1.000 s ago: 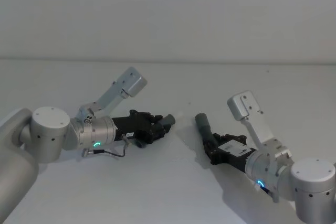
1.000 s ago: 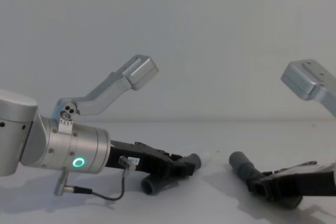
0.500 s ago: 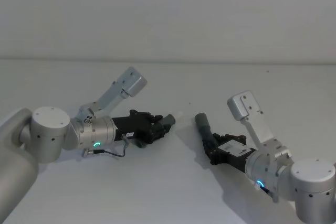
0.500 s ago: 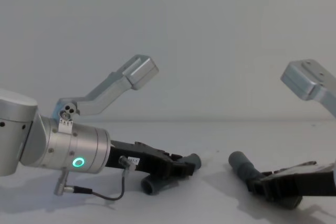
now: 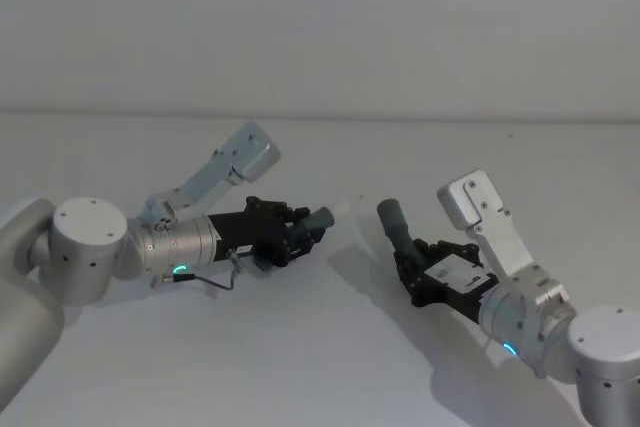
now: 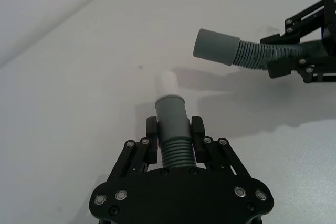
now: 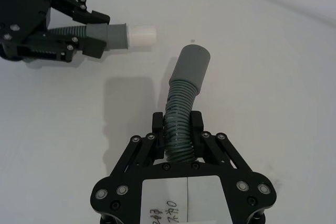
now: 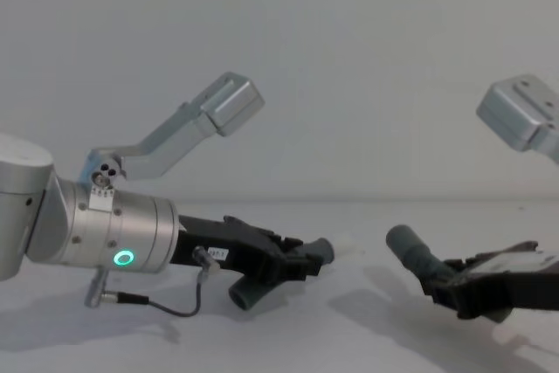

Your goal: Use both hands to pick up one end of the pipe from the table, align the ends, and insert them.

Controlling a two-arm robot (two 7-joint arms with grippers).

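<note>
gripping ribbed hoses (image 7: 184,103) | left tool (image 5: 305,232) | right tool (image 5: 408,259) | smooth cuffs (image 6: 216,46) apart

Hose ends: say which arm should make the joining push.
Left, probably. Its jaws grip the white-tipped hose close behind the cuff, so it sticks out short and straight. The right arm's curved hose leans beyond its jaws, its socket angled away from the tip.

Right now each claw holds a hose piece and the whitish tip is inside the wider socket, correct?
No: the left claw's whitish tip is apart from the wider socket in the right claw, as the left wrist view shows. The rest is right.
</note>
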